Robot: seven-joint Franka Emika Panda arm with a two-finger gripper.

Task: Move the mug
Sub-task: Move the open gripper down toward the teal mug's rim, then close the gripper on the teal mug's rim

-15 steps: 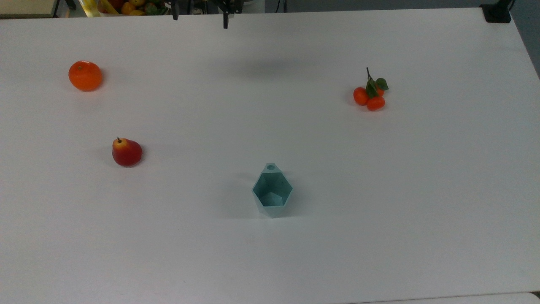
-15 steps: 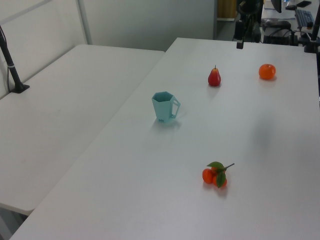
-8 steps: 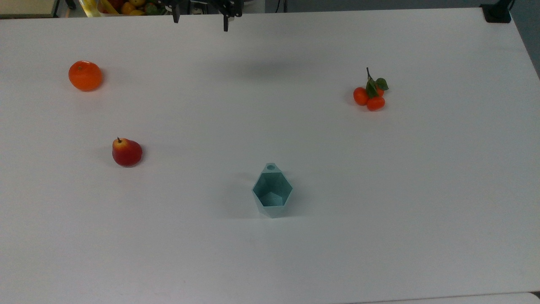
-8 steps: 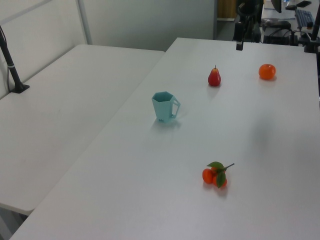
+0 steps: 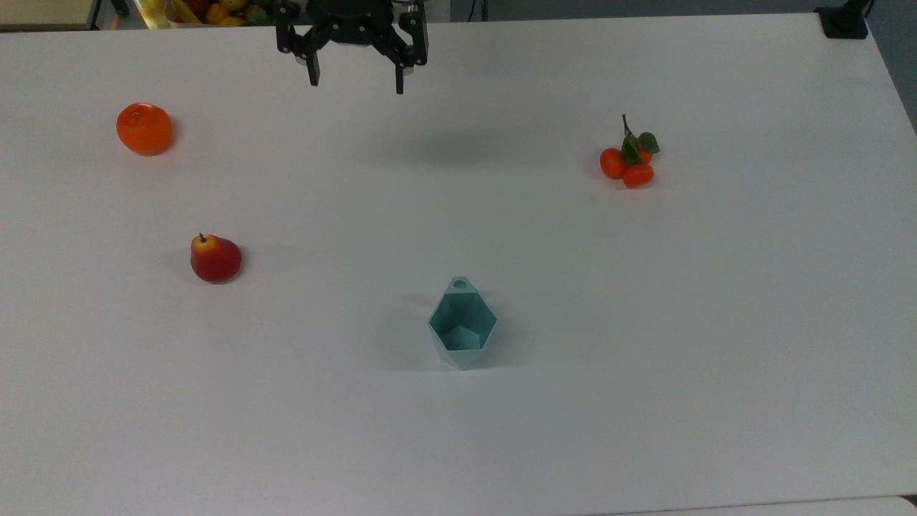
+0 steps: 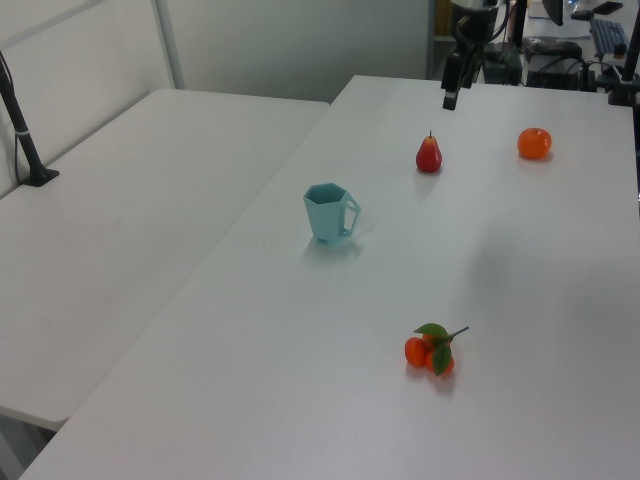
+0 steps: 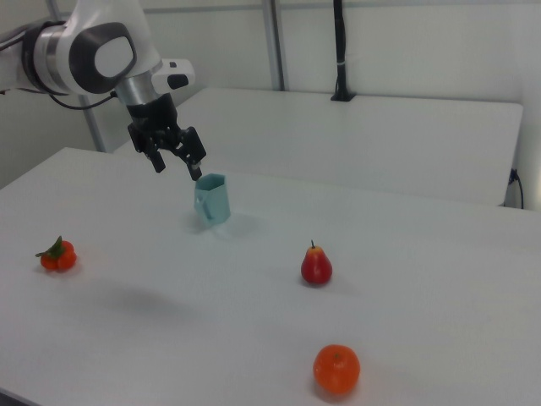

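My claw (image 5: 356,80) had come further out over the desk (image 5: 716,287) than half a second before, when only its fingertips showed at the far edge in the top view. Fingers spread wide, nothing held. The mug (image 5: 463,329) stood upright and unmoved, well ahead of the claw toward the middle of the desk, its rim tab facing my way. Pear (image 5: 215,259), orange (image 5: 145,128) and tangerine cluster (image 5: 629,163) lay off to the sides, clear of the path. Judgement: approach only just begun; descent and grasp not yet done.
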